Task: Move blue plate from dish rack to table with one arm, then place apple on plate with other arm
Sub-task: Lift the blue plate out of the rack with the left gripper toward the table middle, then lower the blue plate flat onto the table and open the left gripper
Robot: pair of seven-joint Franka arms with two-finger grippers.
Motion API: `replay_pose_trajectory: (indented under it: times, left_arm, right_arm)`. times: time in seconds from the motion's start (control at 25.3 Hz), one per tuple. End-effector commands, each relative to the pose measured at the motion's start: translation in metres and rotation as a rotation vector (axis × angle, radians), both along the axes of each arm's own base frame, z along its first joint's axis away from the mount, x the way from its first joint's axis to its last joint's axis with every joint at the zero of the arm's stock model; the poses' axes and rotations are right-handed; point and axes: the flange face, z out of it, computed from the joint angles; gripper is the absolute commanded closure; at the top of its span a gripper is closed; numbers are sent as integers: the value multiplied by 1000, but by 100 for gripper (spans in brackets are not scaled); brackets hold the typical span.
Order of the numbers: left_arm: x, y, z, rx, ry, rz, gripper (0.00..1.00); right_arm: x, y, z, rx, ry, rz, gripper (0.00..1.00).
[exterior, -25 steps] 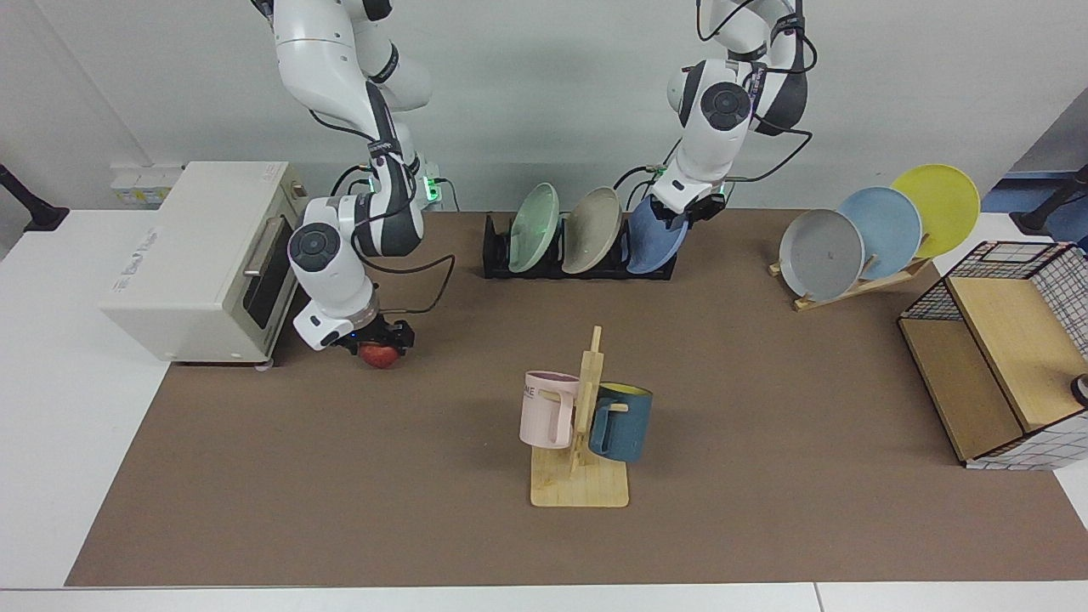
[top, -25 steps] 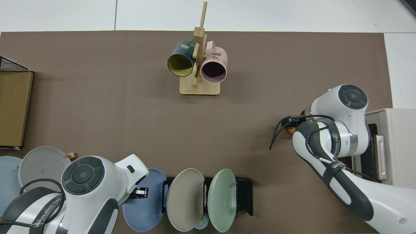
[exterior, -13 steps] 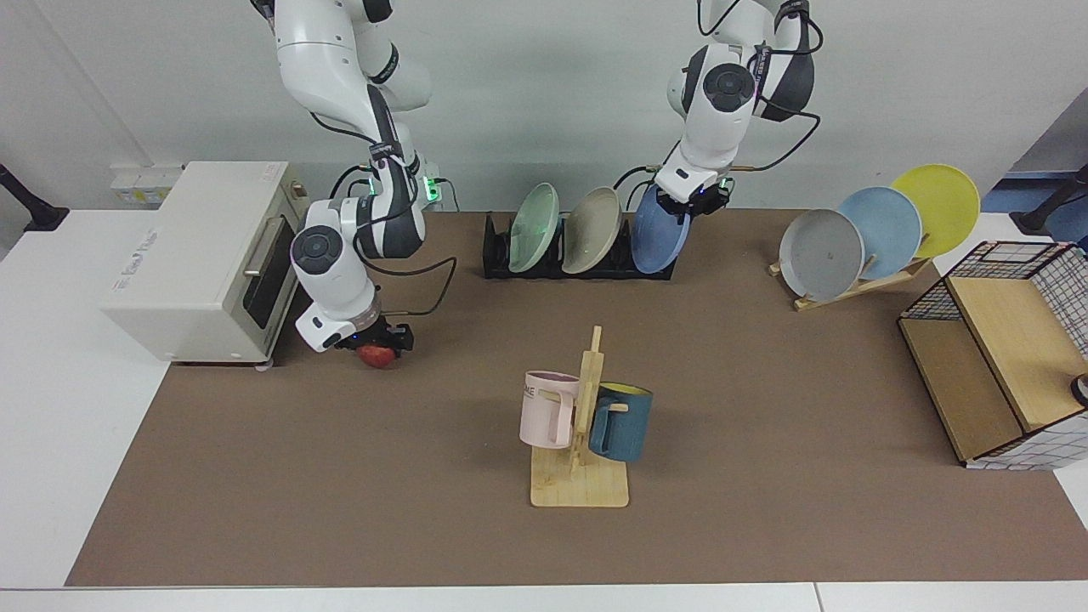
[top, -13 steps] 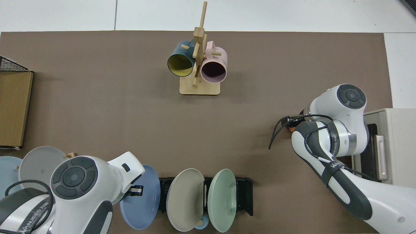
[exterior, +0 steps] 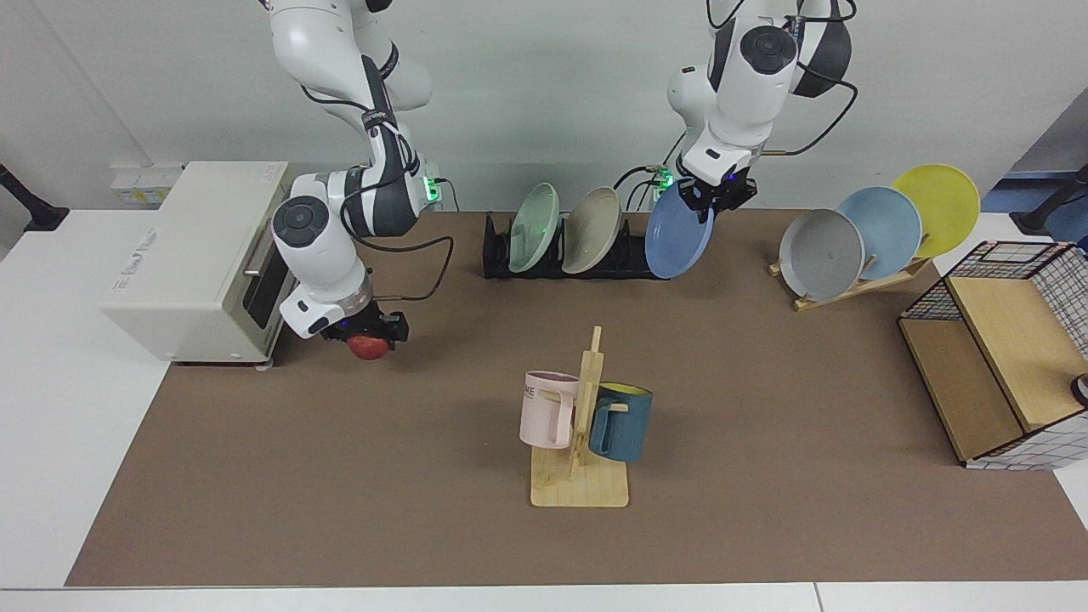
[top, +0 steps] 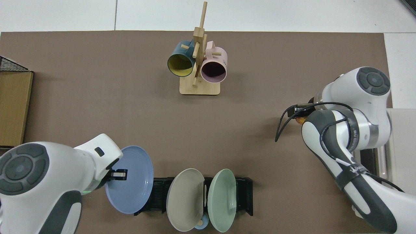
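**Plate out of rack, not yet down; apple gripped**

Left gripper [exterior: 716,192] is clamped on the top rim of the blue plate [exterior: 677,243], which hangs on edge just beside the end of the dish rack [exterior: 568,265], clear of its slots. Right gripper [exterior: 367,328] is closed around the apple [exterior: 368,346], low over the table [exterior: 340,476] by the toaster oven [exterior: 200,259]. Left to do: lay the plate flat on the mat, release it, then carry the apple over.
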Motion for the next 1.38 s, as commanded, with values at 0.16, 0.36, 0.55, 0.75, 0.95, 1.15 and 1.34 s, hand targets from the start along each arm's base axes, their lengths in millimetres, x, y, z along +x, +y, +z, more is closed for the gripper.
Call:
replay_pose_trajectory:
  times: [0.16,0.36,0.55,0.75,0.95,1.15,1.34]
  left_arm:
    - [82,21,19,-155,-1,76,100]
    - [105,26,9,-268,-66,136,100]
    - [130,23,-19,-377,-96,210,100]
    - [143,-13,-70,-485,-53,225,100]
    - [141,-51,-95,-531,-66,225,100]
    - [132,-96,-114,-550,-83,178,100]
    - [124,-129,-126,-557,-96,132,100]
  right_arm:
    - [-3,-4,58,-4,-32,-4,100]
    - [-11,-1,83,3,-39,-6,100]
    - [-13,0,110,10,-57,-4,100]
    - [-17,1,130,23,-88,-4,100]
    - [-22,1,143,26,-104,-3,100]
    - [-24,1,146,26,-105,-2,100]
    - [-24,1,145,26,-104,-2,100]
